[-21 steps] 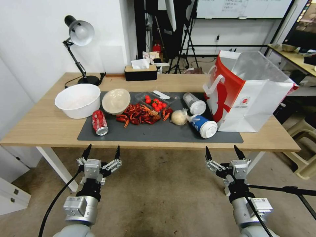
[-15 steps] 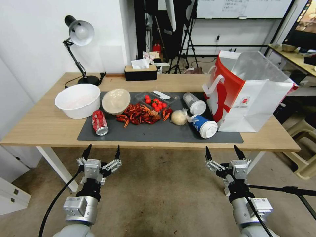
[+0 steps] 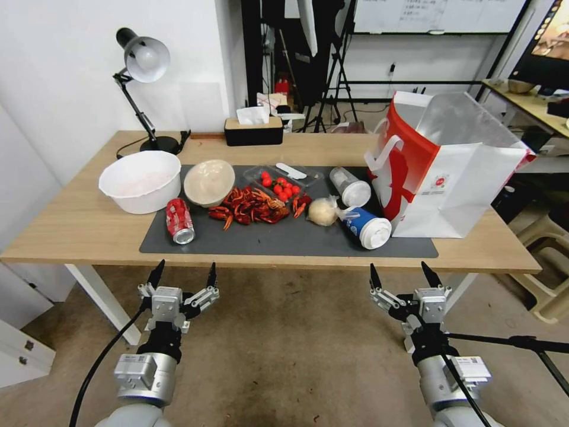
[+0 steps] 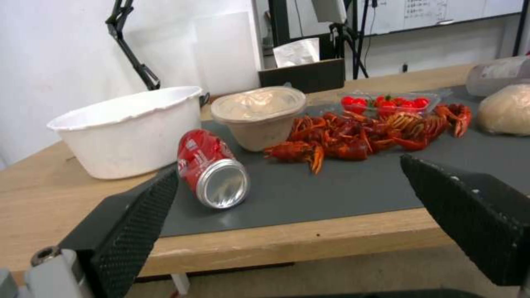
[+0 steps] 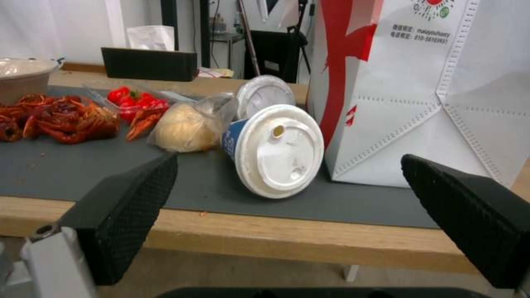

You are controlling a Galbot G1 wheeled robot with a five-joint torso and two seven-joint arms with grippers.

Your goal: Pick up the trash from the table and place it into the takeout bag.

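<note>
Nothing moved; takeout bag [image 5: 442, 95] small print unreadable, "010-58103951" perhaps.

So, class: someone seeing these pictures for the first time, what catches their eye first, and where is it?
Probably the red crayfish pile mid-mat, beside the tilted beige round bowl. Next, the tall takeout bag standing open at the table's right end, a blue-white lidded paper cup lying on its side before it. Both open hands, left hand and right hand, hang below the near edge.

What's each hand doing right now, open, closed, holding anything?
Left hand: open, holding nothing, in front of the long light-wood table.
Right hand: open, holding nothing, in front of the table.
</note>
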